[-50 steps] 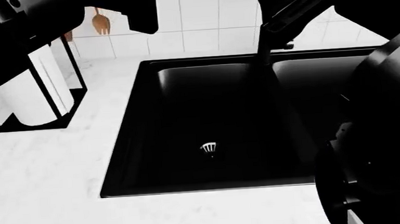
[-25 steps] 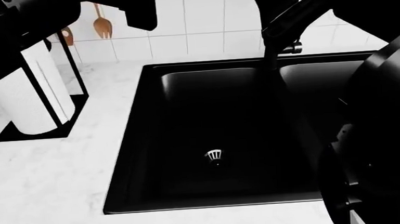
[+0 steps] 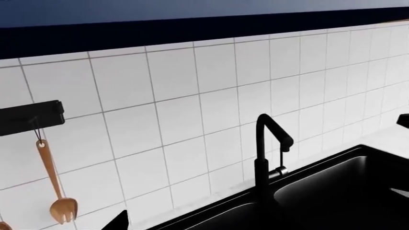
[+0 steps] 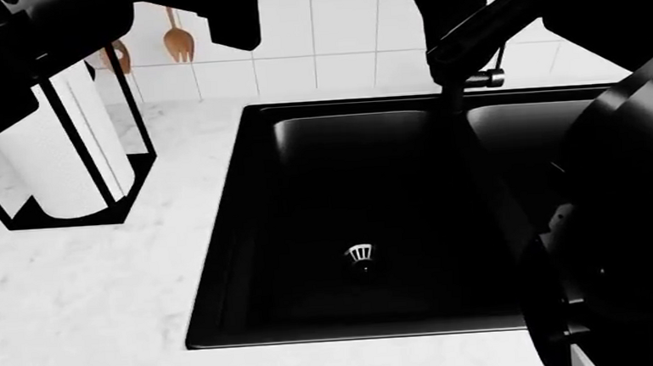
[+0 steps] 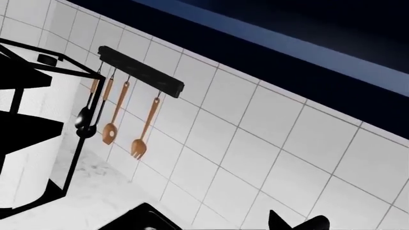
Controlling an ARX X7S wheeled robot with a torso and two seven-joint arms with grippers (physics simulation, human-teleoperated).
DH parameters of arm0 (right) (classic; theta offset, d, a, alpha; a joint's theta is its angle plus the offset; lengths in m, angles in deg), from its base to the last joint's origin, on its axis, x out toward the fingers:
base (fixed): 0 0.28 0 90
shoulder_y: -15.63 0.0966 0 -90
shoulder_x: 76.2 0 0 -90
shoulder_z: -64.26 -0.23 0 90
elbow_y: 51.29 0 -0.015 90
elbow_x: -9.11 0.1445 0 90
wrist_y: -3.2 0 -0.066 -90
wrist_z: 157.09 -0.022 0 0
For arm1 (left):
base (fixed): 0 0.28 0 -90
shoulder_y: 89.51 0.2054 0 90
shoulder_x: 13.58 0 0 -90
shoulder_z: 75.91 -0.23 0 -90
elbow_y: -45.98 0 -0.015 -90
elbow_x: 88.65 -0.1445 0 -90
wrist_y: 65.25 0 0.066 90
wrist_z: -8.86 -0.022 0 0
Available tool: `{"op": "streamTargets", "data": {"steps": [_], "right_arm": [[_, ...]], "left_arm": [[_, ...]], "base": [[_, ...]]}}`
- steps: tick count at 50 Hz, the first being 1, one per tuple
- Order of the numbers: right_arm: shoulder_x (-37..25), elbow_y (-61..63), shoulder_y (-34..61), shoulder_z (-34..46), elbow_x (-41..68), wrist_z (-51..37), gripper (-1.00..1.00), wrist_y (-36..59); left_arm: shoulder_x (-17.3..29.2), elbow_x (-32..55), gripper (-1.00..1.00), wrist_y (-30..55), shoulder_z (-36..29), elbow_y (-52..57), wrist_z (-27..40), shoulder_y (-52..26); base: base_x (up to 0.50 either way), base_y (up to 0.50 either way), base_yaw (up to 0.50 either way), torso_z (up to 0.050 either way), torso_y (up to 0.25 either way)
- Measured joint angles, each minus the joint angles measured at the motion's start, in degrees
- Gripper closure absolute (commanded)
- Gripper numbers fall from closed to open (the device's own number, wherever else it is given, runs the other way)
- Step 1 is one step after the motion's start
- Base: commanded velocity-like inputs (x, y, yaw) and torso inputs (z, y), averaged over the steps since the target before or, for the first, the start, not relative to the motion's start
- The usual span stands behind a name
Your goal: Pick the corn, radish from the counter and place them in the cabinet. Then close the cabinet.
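The corn and the radish are out of view in every frame. The white marble counter [image 4: 85, 317] lies bare left of the black sink [image 4: 361, 189]. Both arms are raised, showing only as black silhouettes along the top of the head view. The left gripper [image 4: 232, 23] is up near the wall tiles and the right gripper [image 4: 446, 1] is above the faucet [image 4: 473, 79]. Their jaws are too dark to read. Both wrist views look at the tiled wall, with a dark blue cabinet underside [image 3: 191, 12] above it.
A black-framed paper towel holder [image 4: 53, 157] stands on the counter at the left. Wooden utensils [image 5: 143, 127] hang from a black rail [image 5: 141, 72] on the wall. The black gooseneck faucet [image 3: 265, 153] rises behind the double sink. The robot's dark body [image 4: 625, 233] fills the right side.
The sink, towel holder and hanging utensils have drifted right and down in the head view. The arms keep about the same place in it.
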Motion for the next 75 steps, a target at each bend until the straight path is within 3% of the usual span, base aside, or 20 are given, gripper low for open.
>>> {"op": "streamTargets", "data": {"steps": [34, 75], "right_arm": [[-0.34, -0.27, 0.14, -0.36, -0.47, 0.15, -1.0, 0.13], [-0.97, -0.41, 1.17, -1.54, -1.19, -0.05, -1.0, -0.07]], "left_arm": [[1.01, 2.15, -1.0, -1.71, 0.86, 2.46, 2.09, 0.97], [7.91, 4.71, -1.0, -24.19, 16.76, 14.21, 19.85, 10.97]], "base": [[0.09, 0.0, 0.0, 0.0, 0.0], [0.0, 0.0, 0.0, 0.0, 0.0]]}}
